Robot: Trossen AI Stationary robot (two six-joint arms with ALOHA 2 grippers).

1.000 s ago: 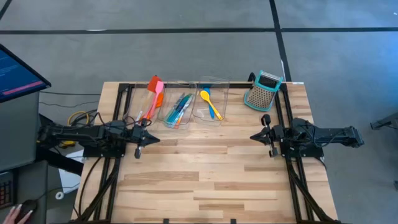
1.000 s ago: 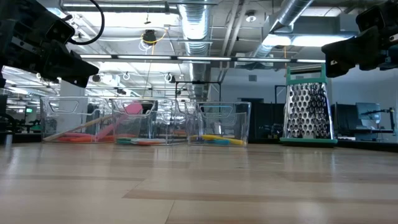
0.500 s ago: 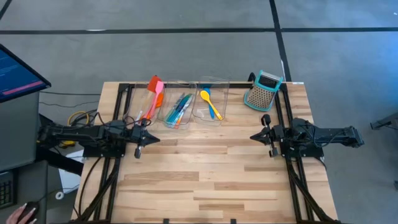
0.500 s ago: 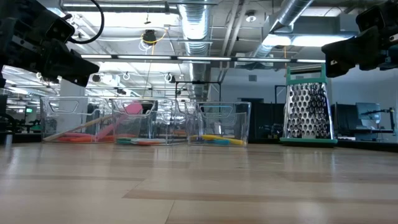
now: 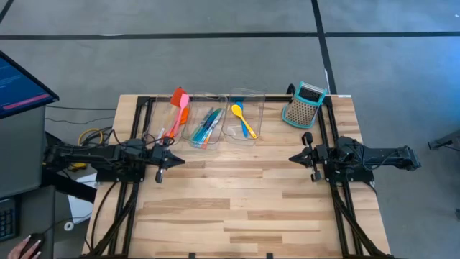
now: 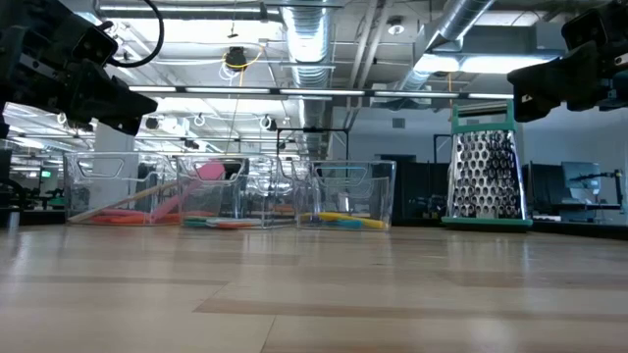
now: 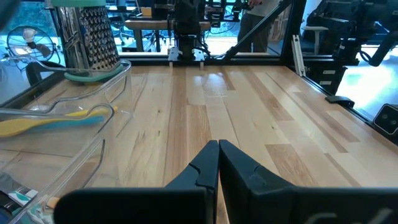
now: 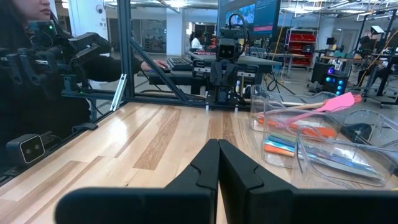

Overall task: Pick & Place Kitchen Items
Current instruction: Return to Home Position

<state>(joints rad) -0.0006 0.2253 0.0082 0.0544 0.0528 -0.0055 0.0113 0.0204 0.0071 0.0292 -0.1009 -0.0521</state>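
At the far edge of the wooden table all the utensils in view lay sorted into three clear bins. Orange and pink spatulas were in the left bin, their heads poking out past its rim. Teal and blue pieces were in the middle bin, and a yellow spoon lay beside a blue spoon in the right bin. A box grater stood near that bin. No utensil showed loose on the boards, so the sorting looked finished.

The left gripper hung over the table's left side and the right gripper over its right, facing each other and well apart from the bins. On each, the two fingers were pressed together with nothing between them.

These utensils looked light, thin and stiff, of smooth plastic likely to slip or pivot in a pinch. The safest hold would probably be across the narrow handle near its middle, so the piece hangs level. Inside the bins the walls would crowd the fingers; the spatulas, reaching over the rim, offered the easiest place to take hold
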